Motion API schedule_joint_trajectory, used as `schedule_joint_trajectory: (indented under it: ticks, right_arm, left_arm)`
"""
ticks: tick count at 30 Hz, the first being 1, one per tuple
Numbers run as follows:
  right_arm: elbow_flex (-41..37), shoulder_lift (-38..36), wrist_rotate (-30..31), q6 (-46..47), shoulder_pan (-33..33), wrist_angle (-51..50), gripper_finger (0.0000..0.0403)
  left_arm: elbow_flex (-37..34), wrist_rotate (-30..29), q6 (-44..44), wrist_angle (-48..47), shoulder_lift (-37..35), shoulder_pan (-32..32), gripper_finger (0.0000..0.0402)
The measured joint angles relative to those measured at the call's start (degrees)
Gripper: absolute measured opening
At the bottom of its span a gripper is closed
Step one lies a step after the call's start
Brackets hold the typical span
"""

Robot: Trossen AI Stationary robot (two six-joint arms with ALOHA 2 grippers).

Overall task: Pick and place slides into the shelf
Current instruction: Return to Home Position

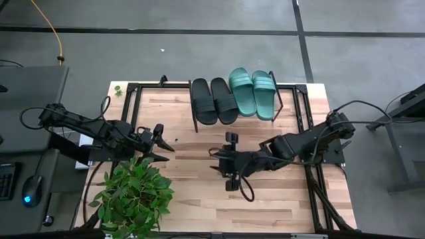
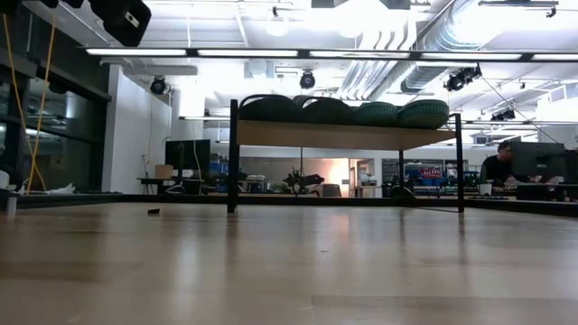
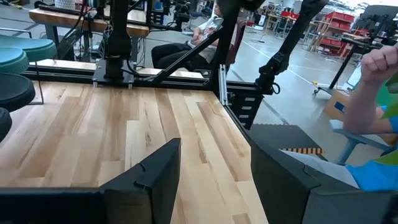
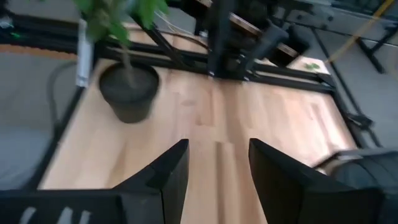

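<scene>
All four slides lie side by side, soles down, on top of the shelf at the table's far edge. The two black slides are on the left and the two teal slides on the right. In the low view they show as a row on the wood plank. My left gripper is open over the table's left middle, beside the plant. My right gripper is open over the table's middle, nearer than the shelf. Both wrist views show open fingers above bare wood.
A potted green plant stands at the table's near left corner, and its dark pot shows in the right wrist view. A black frame edges the tabletop. A person's arm shows beyond the table's right side.
</scene>
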Motion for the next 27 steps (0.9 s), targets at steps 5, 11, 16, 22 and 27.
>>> schedule_joint_trajectory:
  ticks: [5, 11, 16, 22, 27]
  right_arm:
    - [0.0, 0.0, 2.83, 1.05, -2.2, -3.41, 0.0156]
    - [0.0, 0.02, -1.03, -1.3, -6.09, -1.83, 0.0156]
    - [-0.04, -0.68, -6.29, -2.85, -10.74, -1.35, 0.0156]
    - [-0.04, -2.56, -13.17, -4.11, -15.46, -2.32, 0.0156]
    - [-0.04, -5.55, -15.44, -4.08, -17.03, -4.53, 0.0156]
  left_arm:
    - [0.0, -0.38, 0.63, 0.02, 0.0, 0.11, 0.0177]
    - [0.0, -4.6, 2.89, 0.05, 0.0, 0.11, 0.0177]
    - [0.0, -7.66, 3.73, 0.31, -0.32, 0.11, 0.0177]
    - [2.43, -10.59, 5.64, -4.18, -1.05, 0.14, 0.0177]
    - [6.03, -10.6, 5.58, -11.1, -1.05, 0.14, 0.0177]
